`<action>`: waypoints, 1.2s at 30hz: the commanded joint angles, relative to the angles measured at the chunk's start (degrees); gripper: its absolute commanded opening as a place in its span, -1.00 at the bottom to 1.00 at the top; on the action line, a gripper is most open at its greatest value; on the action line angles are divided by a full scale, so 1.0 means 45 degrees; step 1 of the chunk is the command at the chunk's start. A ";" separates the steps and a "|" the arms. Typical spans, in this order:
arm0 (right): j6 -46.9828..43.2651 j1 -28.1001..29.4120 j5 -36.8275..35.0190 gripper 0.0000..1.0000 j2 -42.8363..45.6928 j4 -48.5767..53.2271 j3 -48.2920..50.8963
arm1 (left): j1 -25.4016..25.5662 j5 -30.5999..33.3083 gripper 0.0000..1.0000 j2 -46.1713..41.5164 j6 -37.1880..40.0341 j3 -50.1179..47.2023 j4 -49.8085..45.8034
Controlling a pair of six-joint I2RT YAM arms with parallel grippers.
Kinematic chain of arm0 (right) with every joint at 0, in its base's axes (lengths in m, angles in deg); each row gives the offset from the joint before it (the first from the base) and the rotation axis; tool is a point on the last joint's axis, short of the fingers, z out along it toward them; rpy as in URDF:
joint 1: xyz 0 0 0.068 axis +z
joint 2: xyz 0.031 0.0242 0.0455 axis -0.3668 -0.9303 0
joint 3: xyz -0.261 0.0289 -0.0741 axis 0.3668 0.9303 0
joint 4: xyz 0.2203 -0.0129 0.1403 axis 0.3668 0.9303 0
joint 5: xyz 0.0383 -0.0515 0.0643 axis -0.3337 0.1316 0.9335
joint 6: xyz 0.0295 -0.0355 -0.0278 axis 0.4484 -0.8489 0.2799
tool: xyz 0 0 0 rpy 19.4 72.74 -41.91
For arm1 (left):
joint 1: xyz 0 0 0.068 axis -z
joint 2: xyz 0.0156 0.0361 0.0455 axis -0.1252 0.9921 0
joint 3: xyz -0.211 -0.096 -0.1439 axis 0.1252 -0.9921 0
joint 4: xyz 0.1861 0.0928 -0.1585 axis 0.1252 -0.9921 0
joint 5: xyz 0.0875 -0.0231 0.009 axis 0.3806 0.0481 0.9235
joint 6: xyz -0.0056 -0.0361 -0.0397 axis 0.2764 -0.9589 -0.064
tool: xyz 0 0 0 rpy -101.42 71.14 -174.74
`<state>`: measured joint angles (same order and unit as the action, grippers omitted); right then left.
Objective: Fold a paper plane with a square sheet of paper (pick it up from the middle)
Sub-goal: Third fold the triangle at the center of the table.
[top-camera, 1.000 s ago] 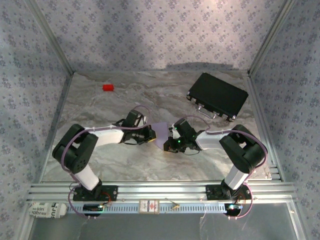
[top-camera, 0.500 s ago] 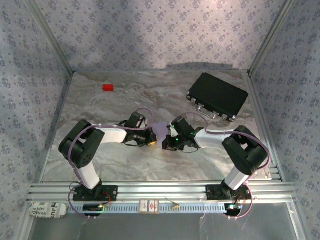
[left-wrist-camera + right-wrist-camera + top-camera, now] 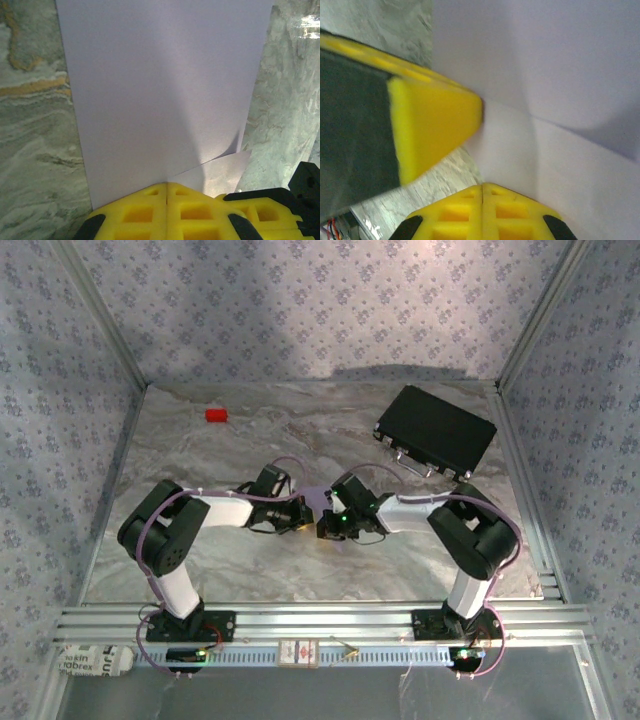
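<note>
Marble table (image 3: 200, 560): black rectangular case (image 3: 435, 432) is parked at the far right, well apart from the work. Both arms are folded inward mid-table, with left gripper (image 3: 303, 524) and right gripper (image 3: 328, 526) just beside each other. The square sheet of paper (image 3: 317, 497) lies beneath them, and only a lilac sliver is seen from above. Left wrist view: the left gripper (image 3: 166, 187) pads are pressed together, pressing down on top of the sheet (image 3: 160, 90). A second layer peeks out lower right, so the sheet is judged doubled over. Right wrist view: the right gripper (image 3: 482, 189) is likewise shut, sliding over the paper (image 3: 560, 75). Step judged: early fold, no dart shape yet. For the next move, the edges need to be aligned and the crease pressed flat on the table, without tearing the sheet. Small red block (image 3: 216, 415) at far left is not involved.
</note>
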<state>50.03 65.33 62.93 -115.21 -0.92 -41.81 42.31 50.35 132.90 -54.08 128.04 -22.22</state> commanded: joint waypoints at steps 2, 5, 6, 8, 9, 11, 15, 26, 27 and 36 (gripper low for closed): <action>-0.0095 0.0068 -0.0205 -0.97 0.1034 0.0588 0.1125 | -0.0144 0.0270 -0.96 0.0501 0.0392 -0.0637 -0.0760; -0.0072 0.0048 -0.0186 -0.95 0.1713 0.0472 0.1805 | -0.0183 0.0290 -0.96 0.0520 0.0479 -0.0685 -0.0770; -0.0112 0.0037 -0.0116 -0.95 0.1886 0.0445 0.2030 | -0.0205 0.0289 -0.96 0.0540 0.0449 -0.0714 -0.0743; -0.0141 0.0042 -0.0150 -0.94 0.2176 0.0503 0.2441 | -0.0202 0.0292 -0.97 0.0532 0.0442 -0.0734 -0.0706; -0.0151 0.0036 -0.0181 -0.94 0.2344 0.0504 0.2688 | -0.0204 0.0280 -0.96 0.0520 0.0441 -0.0743 -0.0704; -0.0131 -0.0060 -0.0276 -0.94 0.2685 0.0557 0.3115 | -0.0204 0.0251 -0.96 0.0501 0.0402 -0.0736 -0.0691; -0.0291 -0.0247 -0.0031 -0.93 0.3457 0.0537 0.3607 | -0.0205 0.0270 -0.97 0.0406 0.0143 -0.0830 -0.0504; -0.0576 -0.0732 -0.3079 -0.61 0.5900 0.1996 0.2978 | 0.0308 0.0920 -0.95 -0.0782 -0.1056 -0.1193 0.0299; -0.0635 -0.0742 -0.3475 -0.58 0.5998 0.2120 0.2858 | 0.0322 0.1000 -0.95 -0.0949 -0.1116 -0.1188 0.0379; -0.0725 -0.0661 -0.4308 -0.14 0.6227 0.1456 0.2774 | 0.0391 0.1616 -0.90 -0.1930 -0.0849 -0.1369 0.0421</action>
<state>46.94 62.25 46.29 -88.37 5.53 -28.15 43.73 56.30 125.91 -58.28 122.01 -19.34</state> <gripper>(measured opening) 0.405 0.049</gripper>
